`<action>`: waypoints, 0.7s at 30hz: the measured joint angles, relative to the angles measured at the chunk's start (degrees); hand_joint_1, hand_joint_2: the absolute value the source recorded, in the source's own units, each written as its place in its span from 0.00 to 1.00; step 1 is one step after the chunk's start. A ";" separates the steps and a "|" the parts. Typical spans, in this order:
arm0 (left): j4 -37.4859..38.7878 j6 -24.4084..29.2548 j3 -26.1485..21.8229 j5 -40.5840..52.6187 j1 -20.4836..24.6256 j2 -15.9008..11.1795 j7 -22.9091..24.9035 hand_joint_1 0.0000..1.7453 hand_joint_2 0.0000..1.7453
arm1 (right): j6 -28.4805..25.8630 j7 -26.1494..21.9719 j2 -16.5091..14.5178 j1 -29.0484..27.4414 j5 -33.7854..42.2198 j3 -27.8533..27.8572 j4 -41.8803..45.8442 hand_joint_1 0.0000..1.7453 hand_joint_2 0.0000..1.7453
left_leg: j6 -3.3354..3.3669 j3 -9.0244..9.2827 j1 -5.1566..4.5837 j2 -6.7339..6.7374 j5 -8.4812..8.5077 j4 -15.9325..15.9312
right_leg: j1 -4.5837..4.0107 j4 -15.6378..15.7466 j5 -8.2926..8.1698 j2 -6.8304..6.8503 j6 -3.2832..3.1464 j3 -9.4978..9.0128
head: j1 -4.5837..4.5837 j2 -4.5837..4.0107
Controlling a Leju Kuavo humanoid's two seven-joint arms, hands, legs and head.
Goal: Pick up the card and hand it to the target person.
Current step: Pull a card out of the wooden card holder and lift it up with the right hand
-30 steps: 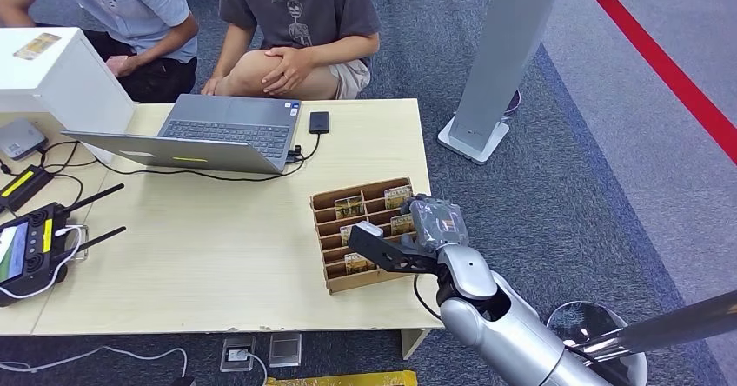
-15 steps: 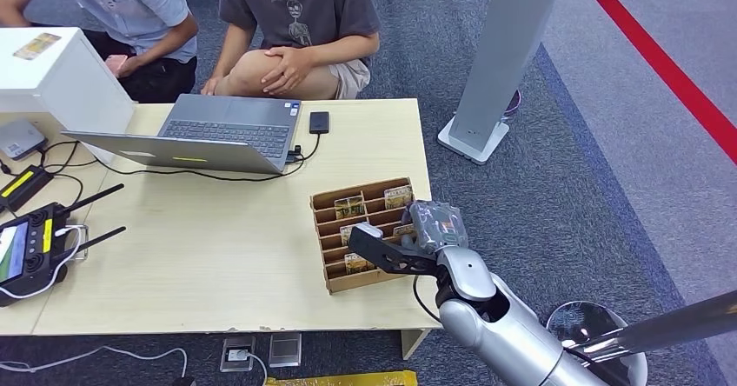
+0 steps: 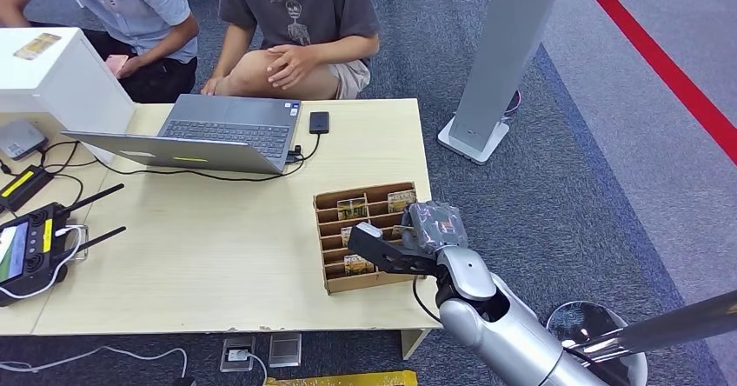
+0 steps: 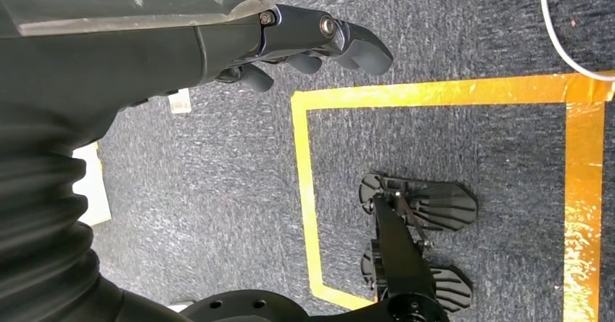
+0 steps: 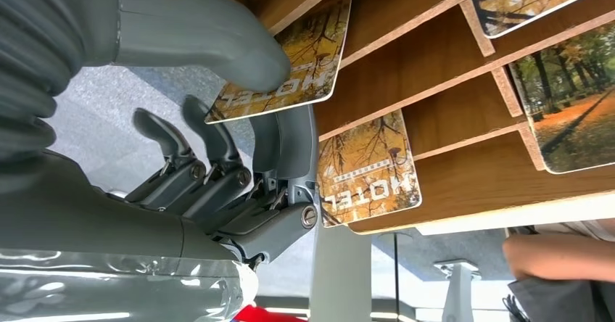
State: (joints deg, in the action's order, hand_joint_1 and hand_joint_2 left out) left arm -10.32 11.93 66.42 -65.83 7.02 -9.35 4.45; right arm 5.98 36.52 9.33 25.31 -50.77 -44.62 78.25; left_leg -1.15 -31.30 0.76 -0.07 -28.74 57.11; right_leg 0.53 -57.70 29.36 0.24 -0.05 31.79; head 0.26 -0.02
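A wooden card rack (image 3: 335, 283) stands at the table's front right with several autumn-print hotel cards (image 3: 351, 207) in its slots. My right hand (image 3: 417, 234) is over the rack's right side. In the right wrist view its thumb (image 5: 217, 39) and a finger pinch one card (image 5: 304, 64), which is tilted partly out of its slot in the rack (image 5: 435, 61). A neighbouring card (image 5: 370, 166) sits in the slot beside it. My left hand (image 4: 312, 43) hangs over the carpet with its fingers loosely apart, holding nothing. Two people sit behind the table, one in a dark grey shirt (image 3: 300, 12), one in light blue (image 3: 130, 3).
On the table (image 3: 217, 256) are an open laptop (image 3: 226, 129), a small black device (image 3: 319, 122), a white box (image 3: 52, 73) at the far left and a controller with antennas (image 3: 30, 251). A grey stand (image 3: 500, 64) rises from the carpet to the right.
My right hand has edged slightly down at the rack, and the rack has shifted a little with it. The person in the dark shirt moved a hand on the knee.
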 joint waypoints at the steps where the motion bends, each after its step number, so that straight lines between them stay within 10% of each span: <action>1: 0.00 -0.08 0.00 0.00 0.00 0.00 -0.07 0.00 1.00 | -0.01 -0.01 -0.03 0.00 0.06 0.01 0.00 0.98 1.00 | 0.00 0.00 0.00 0.00 0.00 0.00 | 0.00 0.00 0.00 0.00 0.00 0.00 | 0.01 0.00; 21: 0.00 0.72 -0.02 -1.20 -0.04 -0.04 0.01 0.00 1.00 | -3.26 -5.08 -0.38 -0.07 -2.33 0.51 1.88 0.98 1.00 | 0.00 -0.01 0.00 0.00 0.00 0.00 | 0.00 0.00 0.00 0.00 0.00 0.01 | 0.01 0.00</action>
State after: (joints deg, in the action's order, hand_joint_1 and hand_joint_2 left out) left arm -10.32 12.65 66.40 -67.04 6.99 -9.40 4.46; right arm 2.73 31.44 8.95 25.24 -53.10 -44.11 80.13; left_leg -1.15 -31.31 0.76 -0.07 -28.73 57.11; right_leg 0.53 -57.70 29.36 0.24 -0.05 31.80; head 0.27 -0.02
